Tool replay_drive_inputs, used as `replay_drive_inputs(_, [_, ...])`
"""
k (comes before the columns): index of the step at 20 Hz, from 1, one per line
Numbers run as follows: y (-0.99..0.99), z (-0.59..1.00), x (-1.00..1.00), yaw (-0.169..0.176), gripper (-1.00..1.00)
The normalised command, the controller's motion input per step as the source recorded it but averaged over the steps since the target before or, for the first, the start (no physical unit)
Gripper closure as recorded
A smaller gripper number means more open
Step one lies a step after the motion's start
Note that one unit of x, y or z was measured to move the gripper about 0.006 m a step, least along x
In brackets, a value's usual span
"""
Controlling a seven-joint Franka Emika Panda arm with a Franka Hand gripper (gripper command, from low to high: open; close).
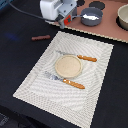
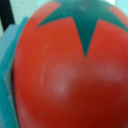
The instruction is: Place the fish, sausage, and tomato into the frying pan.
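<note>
My gripper [image 1: 65, 20] hangs at the back of the table, just to the exterior view's left of the frying pan [image 1: 98, 21]. It is shut on the tomato [image 1: 67, 22], which shows as a red spot between the fingers. In the wrist view the tomato [image 2: 65, 75] fills the frame, red with a dark green stem star, with a teal finger pad [image 2: 9, 65] against its side. A white piece, the fish [image 1: 90, 16], lies inside the pan. The sausage [image 1: 41, 37] lies on the dark table, left of the placemat.
A striped placemat [image 1: 35, 82] holds a round tan plate [image 1: 68, 66] between a knife [image 1: 80, 57] and a fork [image 1: 67, 81] with orange handles. A beige bowl [image 1: 123, 17] and a black burner [image 1: 97, 5] are on the brown board at the back.
</note>
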Motion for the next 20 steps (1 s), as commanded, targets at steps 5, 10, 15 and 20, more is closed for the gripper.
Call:
replay_drive_inputs(5, [0.75,0.49,0.90,0.000,1.00])
replay_drive_inputs(10, [0.76,0.34,0.83,0.000,1.00])
replay_drive_inputs(15, [0.72,0.14,0.75,0.000,1.00])
replay_drive_inputs(20, [0.69,0.09,0.73,-0.002,1.00])
